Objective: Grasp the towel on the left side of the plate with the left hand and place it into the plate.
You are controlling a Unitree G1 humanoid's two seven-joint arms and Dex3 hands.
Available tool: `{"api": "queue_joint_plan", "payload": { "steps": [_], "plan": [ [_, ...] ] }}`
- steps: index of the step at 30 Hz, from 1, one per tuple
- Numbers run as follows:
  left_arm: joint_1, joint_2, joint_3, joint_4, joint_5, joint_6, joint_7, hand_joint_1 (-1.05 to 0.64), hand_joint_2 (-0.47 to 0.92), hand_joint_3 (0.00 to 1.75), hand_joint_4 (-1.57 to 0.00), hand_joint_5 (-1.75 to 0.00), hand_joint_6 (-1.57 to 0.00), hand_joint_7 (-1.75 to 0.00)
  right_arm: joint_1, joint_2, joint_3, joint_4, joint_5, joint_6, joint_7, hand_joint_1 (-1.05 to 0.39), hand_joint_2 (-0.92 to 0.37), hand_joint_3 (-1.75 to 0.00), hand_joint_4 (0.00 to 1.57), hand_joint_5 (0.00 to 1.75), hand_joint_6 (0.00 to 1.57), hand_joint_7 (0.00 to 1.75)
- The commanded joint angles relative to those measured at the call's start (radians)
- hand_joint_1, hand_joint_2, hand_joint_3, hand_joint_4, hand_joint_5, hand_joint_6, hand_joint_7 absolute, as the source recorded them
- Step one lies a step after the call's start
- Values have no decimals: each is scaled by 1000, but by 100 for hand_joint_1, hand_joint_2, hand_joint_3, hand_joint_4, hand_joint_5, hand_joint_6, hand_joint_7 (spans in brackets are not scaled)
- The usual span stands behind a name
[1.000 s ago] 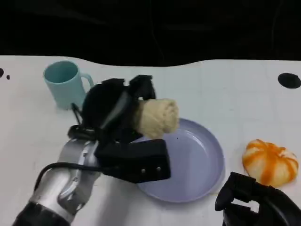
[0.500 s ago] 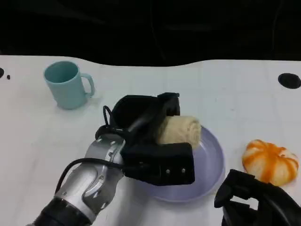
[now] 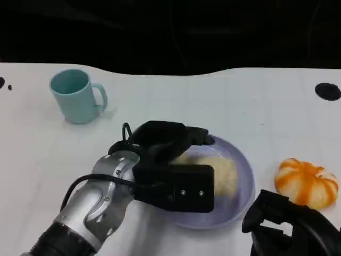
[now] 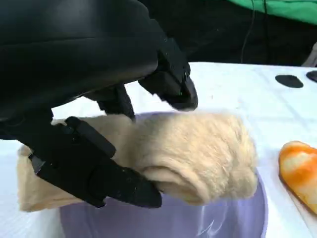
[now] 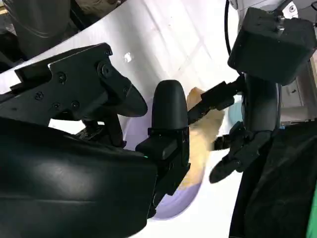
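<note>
You had the left hand [image 3: 170,144] over the plate [image 3: 242,186], its black fingers [image 4: 168,82] opening around the rolled towel [image 3: 221,170], thumb side under and the others over the top, so the roll was being let go. The towel sat low in the lavender plate and looked to be resting on the plate's floor or just above it; I could not tell which. In the left wrist view the towel [image 4: 198,153] was a cream, fuzzy terry roll with a loose folded end, and one end seemed to overhang the plate [image 4: 163,218] rim. I judged it light and soft: it would squash under pressure, not slip, and could unroll if taken by an end, so the middle of the roll was the right place to hold. The plate read as smooth, glossy plastic, shallow with a raised rim. Your right hand [image 3: 290,226] hung at the near edge of the white table [image 3: 160,96], fingers shut and holding nothing. A teal mug [image 3: 74,96] stood well to the far left, and an orange-and-white pumpkin-shaped toy [image 3: 306,184] lay just right of the plate.
</note>
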Motion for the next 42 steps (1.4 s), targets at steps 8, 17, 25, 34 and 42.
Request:
{"api": "queue_joint_plan", "payload": {
  "steps": [8,17,25,34,42],
  "plan": [
    [13,70,12,-89,-13,-18,-46,-86,92,18,-15,-38,-17,-1,-11,-8,-8,-6,1,2,-6,-8,-72,-106,65,175,48,164],
    [205,74,207,-223,-256,-154,44,-39,92,20,-60,-63,-58,-17,-13,-4,-3,-3,-3,0,-12,-9,-71,-106,67,175,49,163],
    [361,42,368,-326,-538,-216,33,-14,82,46,-70,-105,-90,-27,-15,-1,4,-4,-5,1,-20,-10,-69,-107,68,175,51,162],
    [557,-28,486,-483,-776,-163,44,-11,48,131,-83,-164,-80,-137,-18,6,23,-9,-14,3,-33,-10,-68,-110,70,175,53,161],
    [759,-31,507,-659,-871,-66,29,-11,43,142,-88,-175,-76,-160,-19,12,37,-18,-9,11,-45,-11,-68,-111,70,175,53,161]
  ]
}}
